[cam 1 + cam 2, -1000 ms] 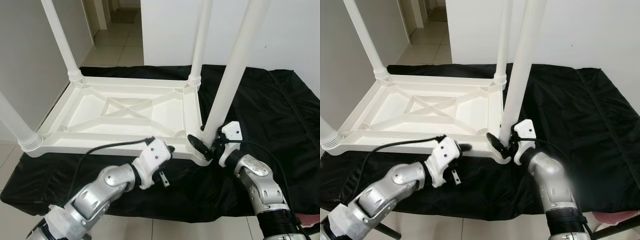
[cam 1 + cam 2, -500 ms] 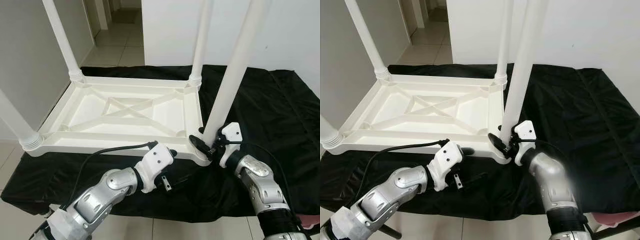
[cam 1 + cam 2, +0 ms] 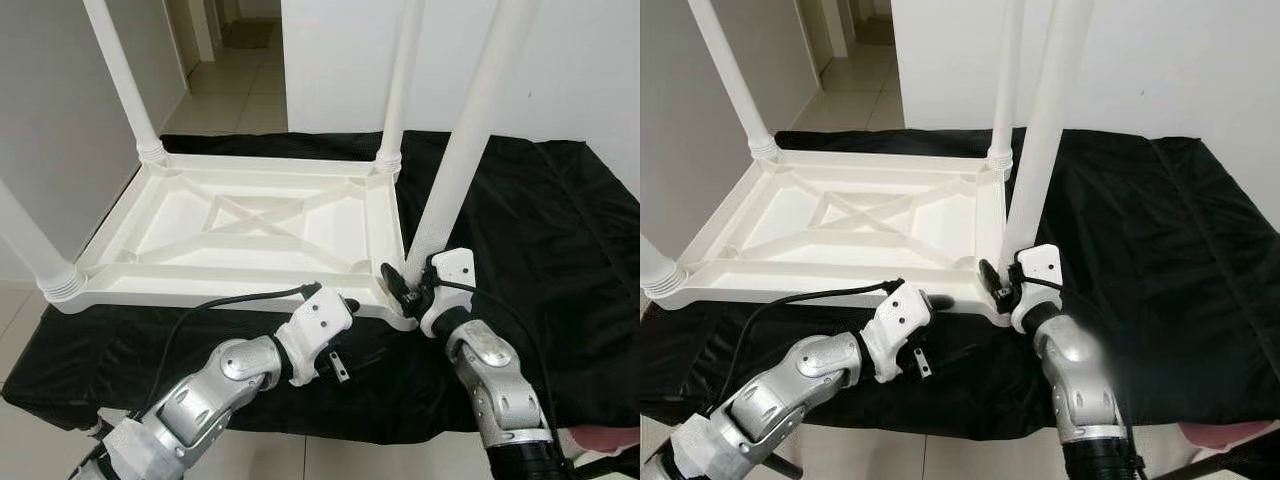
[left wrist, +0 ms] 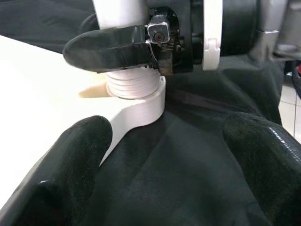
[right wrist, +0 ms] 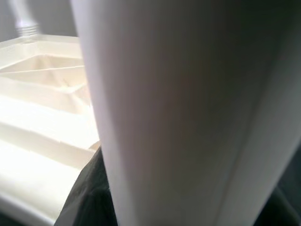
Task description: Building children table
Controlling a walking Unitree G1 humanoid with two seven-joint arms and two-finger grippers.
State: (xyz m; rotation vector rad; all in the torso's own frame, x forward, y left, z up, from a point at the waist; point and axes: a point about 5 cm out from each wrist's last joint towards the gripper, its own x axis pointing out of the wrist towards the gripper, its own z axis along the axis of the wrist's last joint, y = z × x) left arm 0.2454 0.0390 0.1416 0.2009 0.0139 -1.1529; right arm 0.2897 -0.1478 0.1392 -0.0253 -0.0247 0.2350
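Note:
A white plastic children's table (image 3: 250, 215) lies upside down on a black cloth (image 3: 560, 230). Its near right leg (image 3: 470, 140) stands upright in the corner socket (image 4: 136, 101). My right gripper (image 3: 408, 287) is shut on the base of this leg, one black finger (image 4: 108, 47) lying across it just above the socket. In the right wrist view the leg (image 5: 178, 113) stands very close, beside the table's underside (image 5: 37, 94). My left gripper (image 3: 348, 328) is low at the table's front edge, just left of that corner, open, with only cloth between its fingers (image 4: 75, 160).
Three other legs stand upright: far left (image 3: 125, 80), far right (image 3: 403, 80) and near left (image 3: 30, 245). A grey wall runs along the left, a white wall behind, and a tiled hallway floor (image 3: 235, 100) beyond. The cloth's front edge lies just below my arms.
My left gripper has slid right along the table's front edge toward the near right corner. My right arm has shifted slightly left, still holding the leg.

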